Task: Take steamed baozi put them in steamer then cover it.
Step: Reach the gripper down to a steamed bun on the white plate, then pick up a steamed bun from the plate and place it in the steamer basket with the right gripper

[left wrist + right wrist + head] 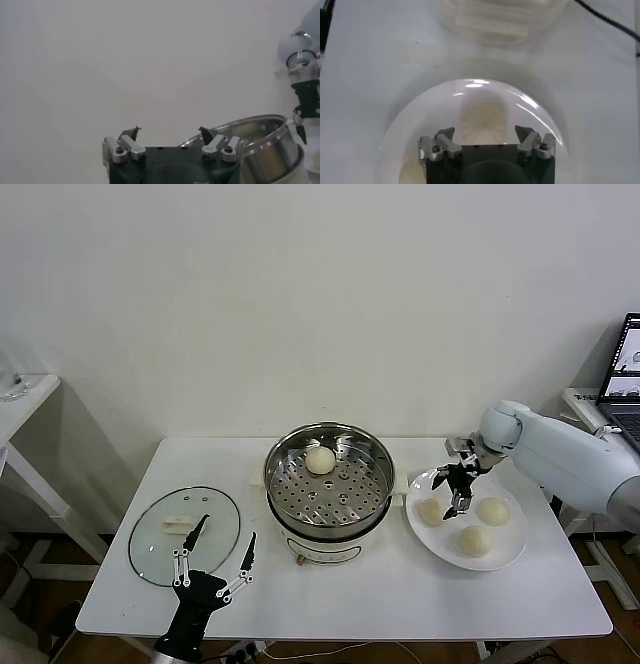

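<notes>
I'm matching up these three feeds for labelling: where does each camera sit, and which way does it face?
Head view: high on the robot, looking down at the white table; both arms show.
Left wrist view: behind the left gripper, facing the wall and the steamer.
Right wrist view: above the right gripper, looking down on the plate and a baozi.
Shared: head and left wrist views both show the steamer.

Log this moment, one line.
right pincer: open over plate baozi | steamer: one bun inside, uncovered | left pincer: open, idle by lid
</notes>
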